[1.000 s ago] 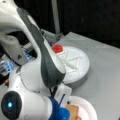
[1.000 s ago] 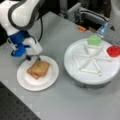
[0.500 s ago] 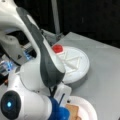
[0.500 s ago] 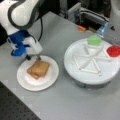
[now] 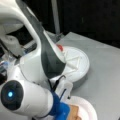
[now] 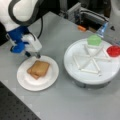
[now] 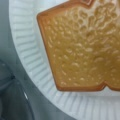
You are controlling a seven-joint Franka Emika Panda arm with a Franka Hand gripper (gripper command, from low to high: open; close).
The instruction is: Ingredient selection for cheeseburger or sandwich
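Soft even light, dark backdrop, all views blurry, faint shadows under plates

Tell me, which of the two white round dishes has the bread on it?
The paper plate at a front view's left, right below the gripper, holds the bread slices. The divided tray at its right carries only a green piece and a red piece.

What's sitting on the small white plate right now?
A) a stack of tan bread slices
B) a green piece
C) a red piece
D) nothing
A: in a front view the bread stack lies on the white plate, with the gripper just above the plate's far rim; the green piece and red piece sit on the divided round tray.
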